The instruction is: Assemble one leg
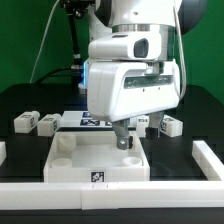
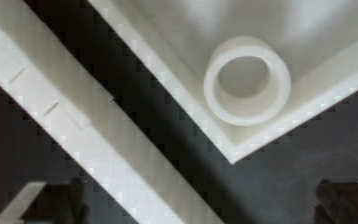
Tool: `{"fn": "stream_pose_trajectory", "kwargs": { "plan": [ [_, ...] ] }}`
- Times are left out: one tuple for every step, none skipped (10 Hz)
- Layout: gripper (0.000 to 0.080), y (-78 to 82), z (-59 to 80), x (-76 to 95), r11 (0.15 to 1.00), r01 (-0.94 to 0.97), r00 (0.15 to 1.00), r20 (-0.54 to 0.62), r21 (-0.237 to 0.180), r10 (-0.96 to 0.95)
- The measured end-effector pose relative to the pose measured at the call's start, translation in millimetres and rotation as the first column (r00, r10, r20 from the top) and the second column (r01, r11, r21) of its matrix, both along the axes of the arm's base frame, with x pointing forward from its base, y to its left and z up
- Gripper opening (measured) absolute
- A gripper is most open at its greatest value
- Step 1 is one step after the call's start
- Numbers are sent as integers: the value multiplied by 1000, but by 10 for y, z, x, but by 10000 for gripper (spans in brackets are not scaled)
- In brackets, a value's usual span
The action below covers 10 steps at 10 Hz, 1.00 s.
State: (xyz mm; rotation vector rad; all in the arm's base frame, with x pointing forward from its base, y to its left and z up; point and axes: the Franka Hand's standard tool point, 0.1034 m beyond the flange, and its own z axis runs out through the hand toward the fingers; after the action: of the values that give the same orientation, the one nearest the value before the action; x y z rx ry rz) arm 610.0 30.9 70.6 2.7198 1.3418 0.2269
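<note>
White leg (image 1: pixel 166 126) lies near tool (image 1: pixel 122 141); apart.

Your exterior view sits a little above the table (image 1: pixel 20 100), facing the arm (image 1: pixel 125 85) at close range. Your wrist view looks straight down, very near, onto a round corner socket (image 2: pixel 247 82) of the white panel (image 1: pixel 95 158), which both views share.

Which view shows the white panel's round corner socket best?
Wrist view: the socket sits large and unobstructed at the panel corner, ring and hollow clear. The exterior view shows most of the panel, but its sockets are tiny there and the gripper blocks part of the far edge.
</note>
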Motion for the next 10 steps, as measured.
{"fn": "stream_pose_trajectory", "kwargs": {
  "plan": [
    [650,-12,6,13,1000,-2,1000,11,-8,3],
    [650,-13,6,13,1000,-3,1000,11,-10,3],
    [650,-9,6,13,1000,-3,1000,11,-10,3],
    [650,-11,5,13,1000,-2,1000,11,-10,2],
    [650,-11,5,13,1000,-2,1000,11,-10,2],
    [650,-11,5,13,1000,-2,1000,11,-10,2],
    [650,-18,-4,0,1000,-9,1000,12,-11,9],
    [650,-47,-50,-94,999,-36,999,5,-15,36],
    [650,-74,-56,-175,998,-64,998,-6,-21,64],
    [650,-125,-38,-239,988,-149,989,-18,-36,148]
  ]
}}
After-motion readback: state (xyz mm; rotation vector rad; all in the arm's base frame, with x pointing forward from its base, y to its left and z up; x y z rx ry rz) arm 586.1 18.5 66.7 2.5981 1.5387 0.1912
